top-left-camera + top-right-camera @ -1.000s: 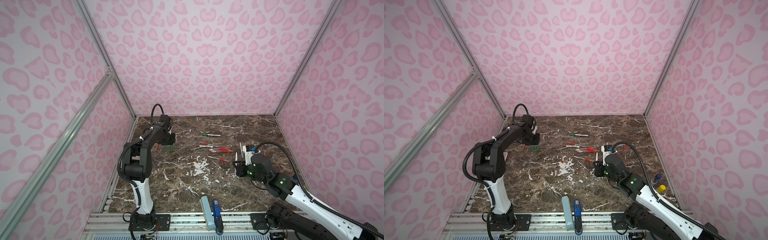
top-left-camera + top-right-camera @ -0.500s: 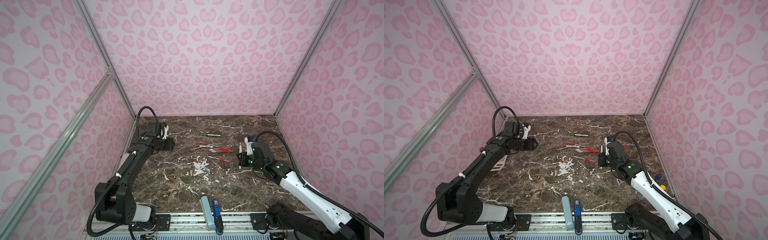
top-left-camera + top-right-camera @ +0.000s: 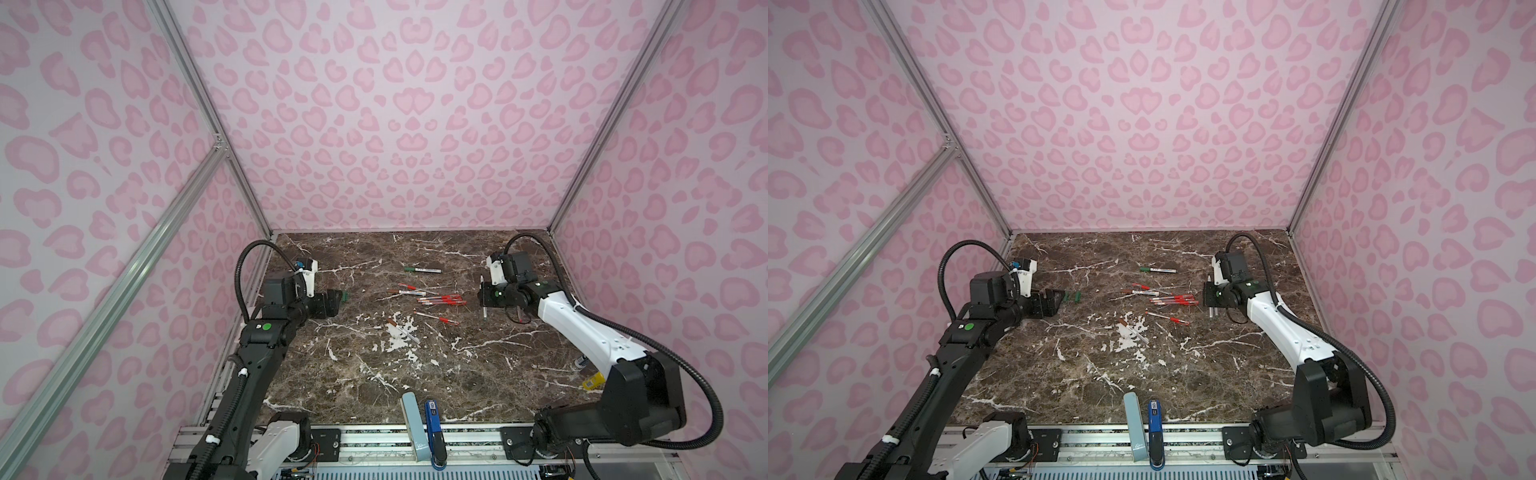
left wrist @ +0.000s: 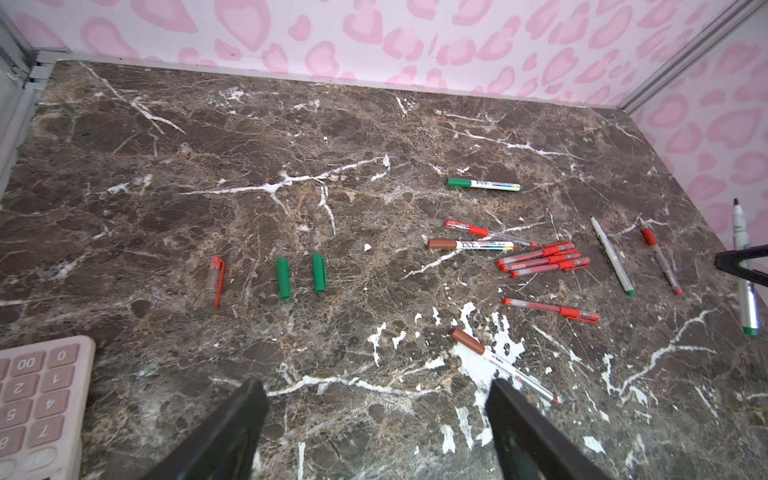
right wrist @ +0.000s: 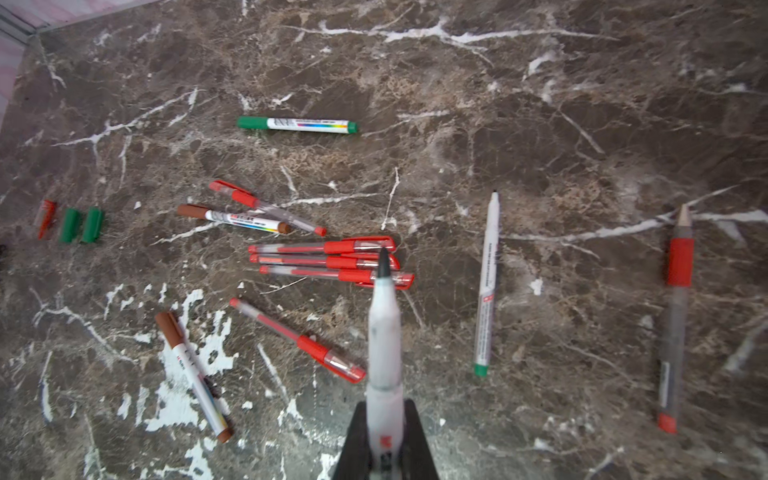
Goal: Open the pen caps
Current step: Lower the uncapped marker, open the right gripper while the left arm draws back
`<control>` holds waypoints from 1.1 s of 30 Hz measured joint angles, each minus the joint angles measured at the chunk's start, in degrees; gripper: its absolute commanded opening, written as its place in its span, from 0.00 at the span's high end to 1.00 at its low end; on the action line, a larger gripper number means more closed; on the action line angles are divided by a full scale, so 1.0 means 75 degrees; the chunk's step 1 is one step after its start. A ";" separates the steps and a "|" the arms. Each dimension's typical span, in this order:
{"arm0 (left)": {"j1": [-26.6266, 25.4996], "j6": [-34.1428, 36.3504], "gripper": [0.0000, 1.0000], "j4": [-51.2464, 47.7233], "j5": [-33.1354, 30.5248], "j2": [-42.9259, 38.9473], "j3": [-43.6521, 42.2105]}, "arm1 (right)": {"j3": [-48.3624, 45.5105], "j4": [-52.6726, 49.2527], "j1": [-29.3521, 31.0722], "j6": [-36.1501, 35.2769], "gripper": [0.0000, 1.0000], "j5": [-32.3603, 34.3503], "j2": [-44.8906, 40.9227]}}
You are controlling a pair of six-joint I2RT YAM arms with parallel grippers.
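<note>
My left gripper [image 4: 376,395] is open and holds nothing; it hovers low at the table's left side [image 3: 332,301]. Just beyond it lie two loose green pen caps [image 4: 284,277] [image 4: 319,272] and a slim red cap [image 4: 216,280]. My right gripper [image 5: 384,411] is shut on an uncapped white marker [image 5: 384,332], held above the table at the right in both top views [image 3: 484,299] [image 3: 1212,299]. Mid-table lie capped pens: a green-capped marker [image 4: 484,184], two brown-capped markers [image 4: 469,245] [image 4: 498,363] and several red pens [image 4: 544,259]. An uncapped marker [image 5: 487,286] and an uncapped red pen [image 5: 677,316] lie at the right.
A pink calculator [image 4: 37,399] lies at the left edge beside my left gripper. A pale blue bar [image 3: 411,424] and a blue stapler-like object [image 3: 432,428] sit at the front edge. Small objects, one yellow [image 3: 592,380], lie by the right wall. Pink patterned walls enclose three sides.
My left gripper has opened wide and its arm has dropped low, drawing back from the green caps. My right gripper has carried the marker farther back, still shut on it.
</note>
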 measured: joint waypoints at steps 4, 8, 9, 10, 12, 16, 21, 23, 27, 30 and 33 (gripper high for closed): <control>0.0192 0.0035 0.05 0.0015 0.0157 -0.0026 -0.0017 | 0.0353 -0.0041 -0.0181 -0.0216 1.00 -0.0134 0.0772; 0.0309 0.0096 0.02 0.0070 0.0157 -0.0131 -0.0035 | 0.0624 0.0012 -0.0332 -0.0306 1.00 -0.0137 0.1483; 0.0344 0.0119 0.02 0.0105 0.0181 -0.0137 -0.0038 | 0.0697 0.0032 -0.0358 -0.0332 1.00 -0.0131 0.1664; 0.0385 0.0122 0.02 0.0134 0.0213 -0.0137 -0.0044 | 0.0787 0.0032 -0.0373 -0.0353 1.00 -0.0128 0.1868; 0.0455 0.0119 0.02 0.0154 0.0181 -0.0166 -0.0058 | 0.0965 0.0058 -0.0399 -0.0356 1.00 -0.0128 0.2232; 0.0484 0.0143 0.02 0.0242 0.0213 -0.0210 -0.0108 | 0.1309 0.0166 -0.0423 -0.0356 1.00 -0.0125 0.2871; 0.0548 0.0137 0.02 0.0283 0.0157 -0.0175 -0.0105 | 0.1641 0.0192 -0.0423 -0.0353 0.99 -0.0119 0.3462; 0.0557 0.0137 0.02 0.0356 0.0187 -0.0152 -0.0108 | 0.1731 0.0189 -0.0423 -0.0356 0.99 -0.0073 0.3678; 0.0595 0.0134 0.02 0.0353 0.0204 -0.0125 -0.0105 | 0.1775 0.0192 -0.0423 -0.0356 0.96 -0.0026 0.3861; 0.0612 0.0131 0.02 0.0350 0.0207 -0.0122 -0.0108 | 0.1827 0.0254 -0.0420 -0.0356 0.92 0.0020 0.3931; 0.0635 0.0111 0.02 0.0350 0.0201 -0.0114 -0.0105 | 0.1804 0.0344 -0.0393 -0.0353 0.86 0.0099 0.3946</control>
